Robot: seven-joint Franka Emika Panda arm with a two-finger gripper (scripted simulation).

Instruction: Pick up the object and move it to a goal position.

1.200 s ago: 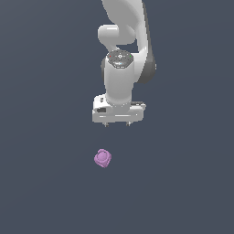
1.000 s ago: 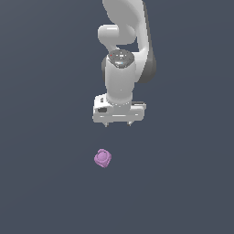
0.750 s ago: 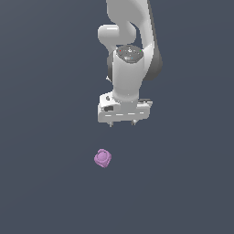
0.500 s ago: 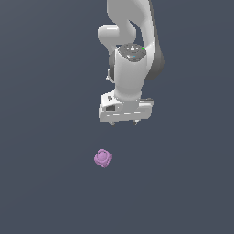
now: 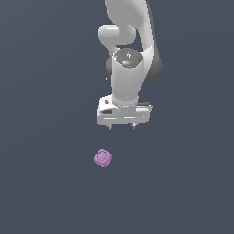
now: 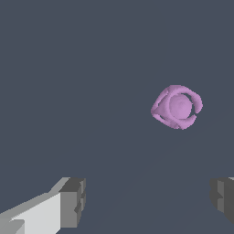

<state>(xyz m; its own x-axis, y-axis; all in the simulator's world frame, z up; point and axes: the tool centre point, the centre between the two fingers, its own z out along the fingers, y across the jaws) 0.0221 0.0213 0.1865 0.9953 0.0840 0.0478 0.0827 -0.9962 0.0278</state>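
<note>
The object is a small pinkish-purple rounded lump with a raised ring face. It lies on the dark grey surface, below and slightly to the exterior view's left of my white gripper. The gripper hangs above the surface, apart from the object, open and empty. In the wrist view the object lies ahead of the spread fingertips, nearer the other fingertip, not between them.
The white arm rises above the gripper toward the top of the exterior view. The plain dark grey surface fills the rest.
The gripper has shifted a little to the exterior view's right and lower, and the wrist has turned slightly. The object has not moved.
</note>
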